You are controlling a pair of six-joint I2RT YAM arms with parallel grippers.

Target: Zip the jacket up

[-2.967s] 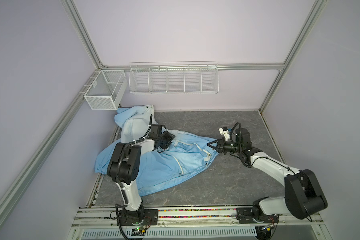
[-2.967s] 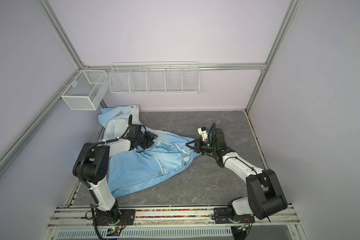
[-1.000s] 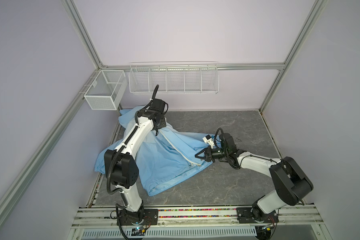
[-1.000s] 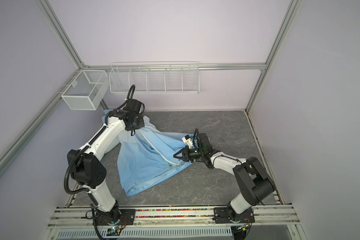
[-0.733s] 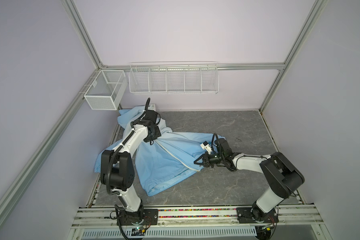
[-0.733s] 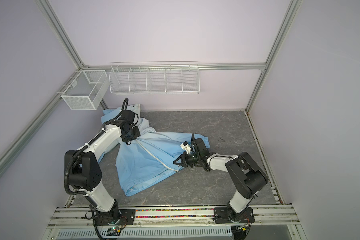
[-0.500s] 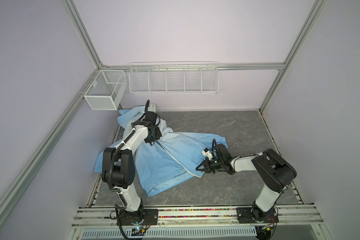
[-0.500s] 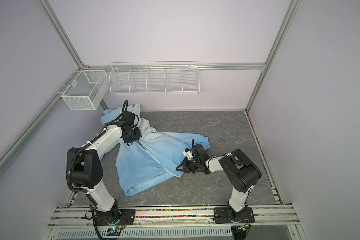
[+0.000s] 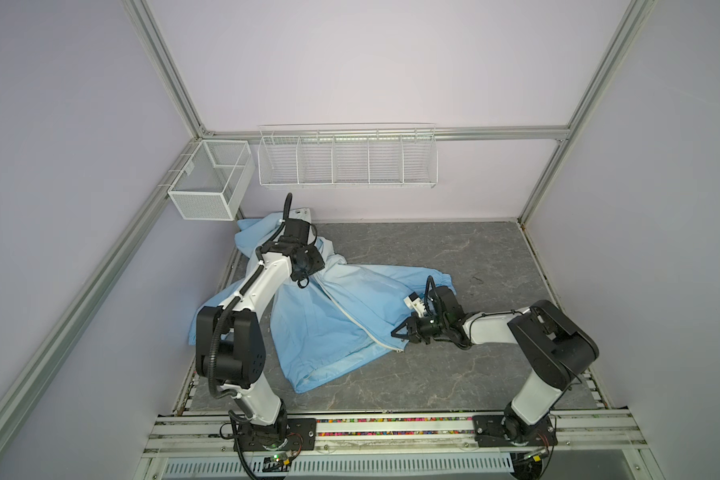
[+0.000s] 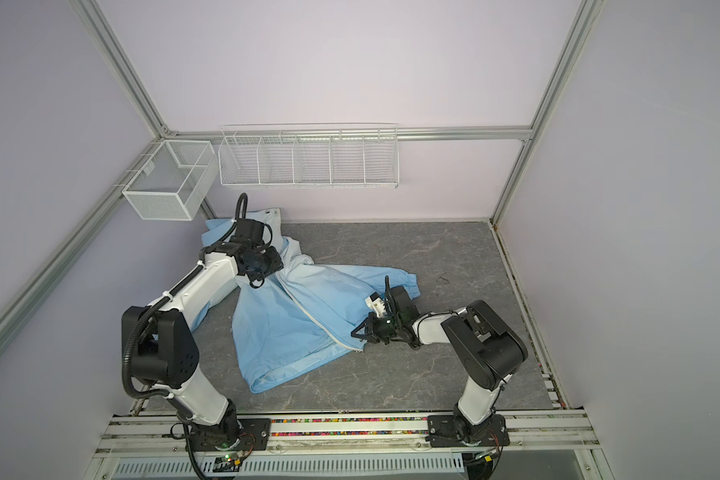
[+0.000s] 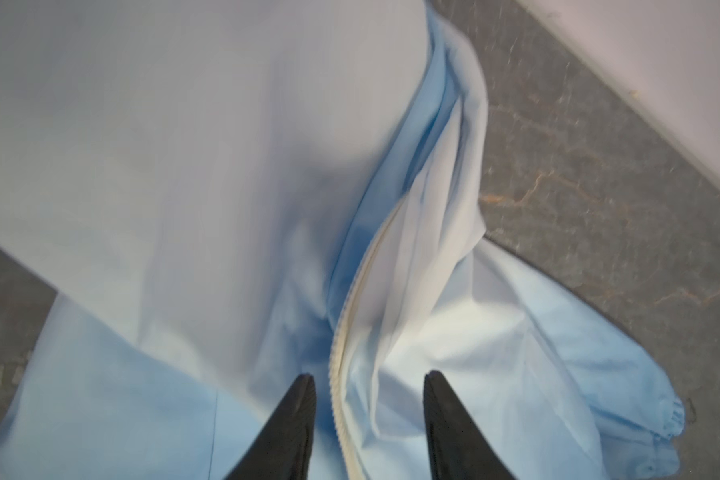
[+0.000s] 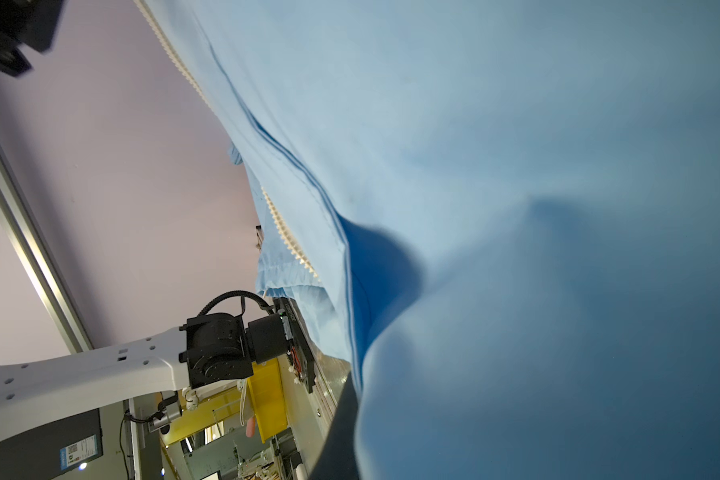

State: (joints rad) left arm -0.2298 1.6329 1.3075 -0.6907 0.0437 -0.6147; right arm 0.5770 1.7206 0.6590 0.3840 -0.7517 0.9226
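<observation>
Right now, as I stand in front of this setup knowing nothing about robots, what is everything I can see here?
jacket: one, light blue, spread over the left and middle of the table
zipper: one, cream-white, running down the jacket's front
mesh basket: one, white, hung on the left wall
wire rack: one, white, divided into compartments, on the back wall
table: one, grey marbled, under the jacket
left arm: one, white and black, reaching over the jacket's top end
right arm: one, white and black, low at the jacket's bottom end
left gripper: one, black, open, astride the zipper
right gripper: one, black, shut on the jacket's lower edge
</observation>
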